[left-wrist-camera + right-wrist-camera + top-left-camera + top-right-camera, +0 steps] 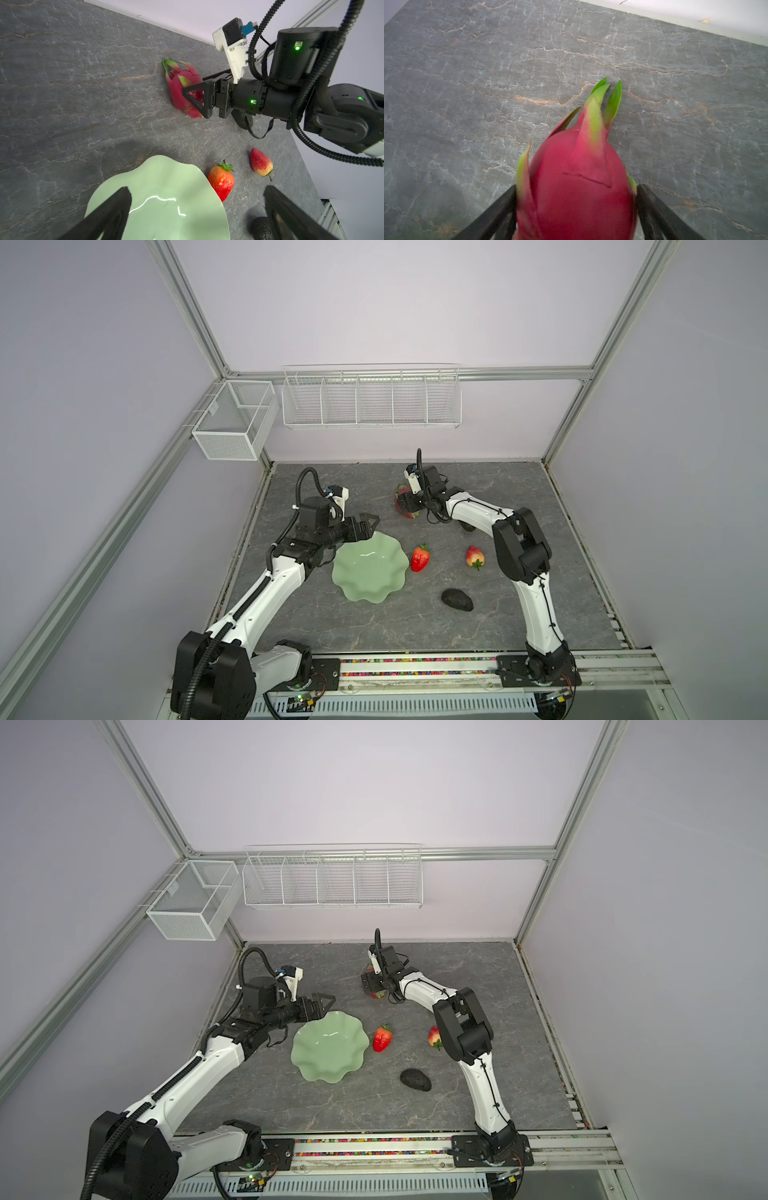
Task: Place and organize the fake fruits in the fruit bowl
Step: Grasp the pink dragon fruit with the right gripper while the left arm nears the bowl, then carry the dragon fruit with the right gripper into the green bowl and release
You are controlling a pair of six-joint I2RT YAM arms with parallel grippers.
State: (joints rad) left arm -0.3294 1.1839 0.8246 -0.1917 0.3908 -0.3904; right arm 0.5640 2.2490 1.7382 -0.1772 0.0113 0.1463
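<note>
Right wrist view first, Ana says: what sits between the fingers of the right gripper point(576, 187)?

Ben: The magenta dragon fruit point(577, 166), its green tips pointing away from the camera. A black finger stands on each side of it, but the pincer is still spread far apart, not yet clamped on the fruit. The fruit looks slightly blurred.

Ana: Is it off the tabletop point(332, 626)?

Ben: No. In both top views the fruit sits toward the back middle of the grey stone-patterned surface, mostly hidden under the right wrist and well apart from the fruit bowl point(370, 572).

Ana: And the left gripper point(370, 527)?

Ben: Its jaws stand wide, gripping nothing. It hovers over the bowl's far left rim. In the left wrist view its two fingers frame the pale green bowl and the fruit beyond it.

Ana: Where are the other fruits?

Ben: On the tabletop, outside the bowl. The nearer strawberry point(420, 559) lies just beside the bowl's right rim, leaf end toward the back. The second strawberry point(474, 557) lies farther right, near the right arm's elbow. One dark avocado point(457, 599) lies in front of them, apart from the bowl. A dark rounded object point(242, 120) shows under the right wrist, too hidden to identify.
</note>
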